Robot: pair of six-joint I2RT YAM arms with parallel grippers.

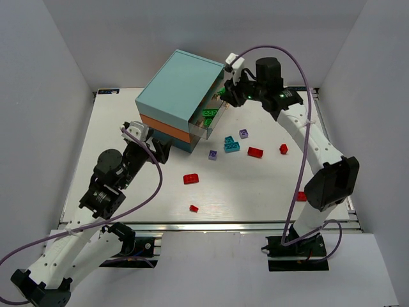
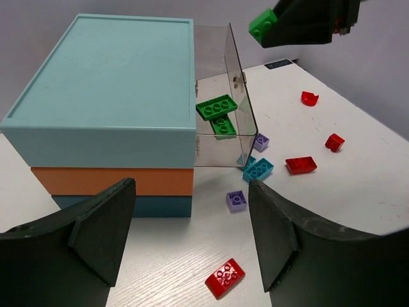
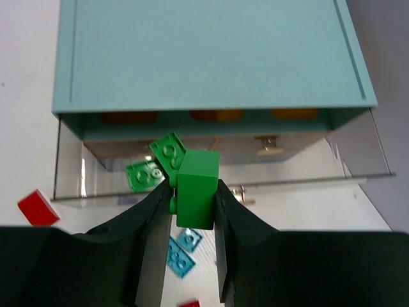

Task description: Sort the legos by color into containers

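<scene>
From the right wrist I see my right gripper pinching a green brick between both fingers. It is above the clear top drawer, which stands pulled out of the chest. Two more green ones lie inside, overlapping.

The top view hides that grip. There the wrist covers the fingers, and I can only place the gripper on the drawer's side of the chest.

The left wrist view gives me the side angle. The held brick pokes out of the fingertips, high over the drawer, and the orange and blue layers below are shut. My left gripper is spread wide with nothing in it, high beside the chest.

On the white table, loose pieces lie right of and in front of the chest. Two teal bricks touch, two lavender bricks are near them, and five red bricks are scattered wider. Plain grey walls close in three sides.
</scene>
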